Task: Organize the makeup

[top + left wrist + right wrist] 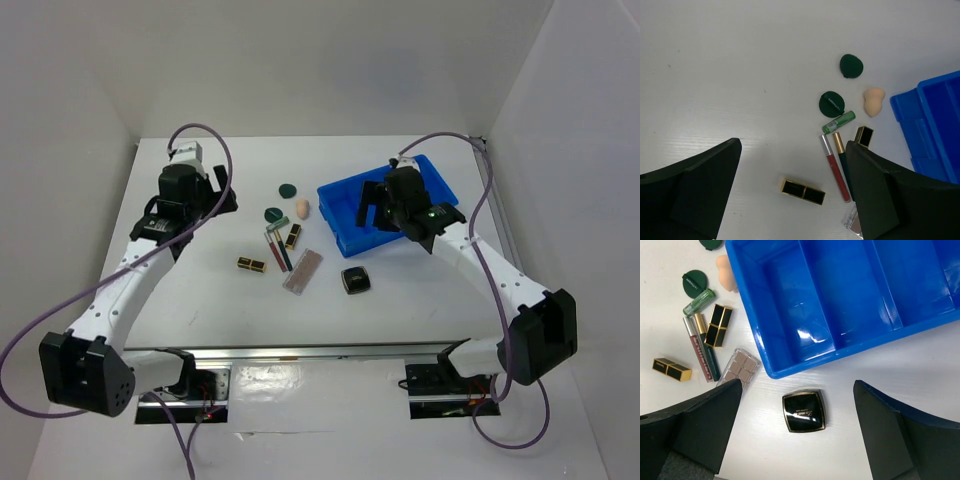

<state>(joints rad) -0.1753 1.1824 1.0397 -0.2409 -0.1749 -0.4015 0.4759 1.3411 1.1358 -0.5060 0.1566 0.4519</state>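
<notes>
The makeup lies mid-table: two dark green round powder puffs, a peach sponge [302, 208], two black-gold lipsticks [293, 236] [251, 264], thin pencils [277, 250], a greyish-pink palette [303, 270] and a black square compact [355, 280]. My left gripper [222, 200] is open and empty, raised left of the pile; one lipstick [803, 191] lies below, between its fingers. My right gripper [372, 205] is open and empty above the tray's left part; the black compact [803, 410] lies below, between its fingers.
The blue divided tray [437, 187] stands at the right, tilted, and its compartments [747, 315] hold nothing. A small green tube [838, 122] lies by the pencils. White walls close in the table on the left, back and right.
</notes>
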